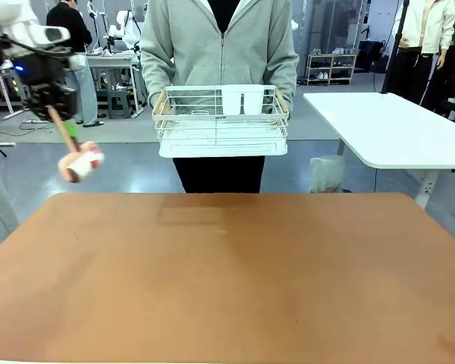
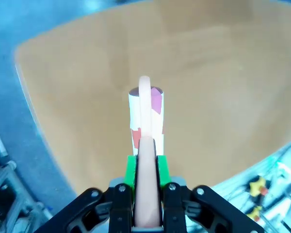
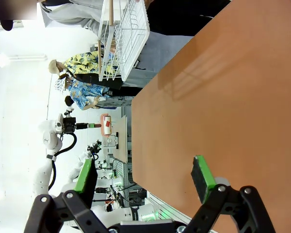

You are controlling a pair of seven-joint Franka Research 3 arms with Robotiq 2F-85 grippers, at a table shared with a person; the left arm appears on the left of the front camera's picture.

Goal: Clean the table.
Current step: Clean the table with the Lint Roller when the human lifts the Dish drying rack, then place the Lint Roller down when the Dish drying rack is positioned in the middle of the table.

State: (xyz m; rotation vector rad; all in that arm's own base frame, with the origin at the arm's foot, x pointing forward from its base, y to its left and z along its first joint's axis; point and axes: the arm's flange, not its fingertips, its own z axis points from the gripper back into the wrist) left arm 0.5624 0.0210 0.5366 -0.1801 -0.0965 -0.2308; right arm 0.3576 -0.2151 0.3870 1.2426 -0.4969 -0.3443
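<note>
Clutching one roller (image 1: 82, 163), perhaps lint, left pincer (image 2: 146, 164); right pincer (image 3: 142, 171) agape, facing one table (image 1: 227, 280).

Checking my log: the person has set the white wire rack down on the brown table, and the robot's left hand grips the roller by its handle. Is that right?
Not quite. The front view shows the person holding the white wire rack in the air beyond the far edge of the table, not on it. The left hand does grip the roller by its handle.

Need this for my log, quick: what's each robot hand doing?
Left hand: closed on the roller handle.
Right hand: open, holding nothing.
</note>
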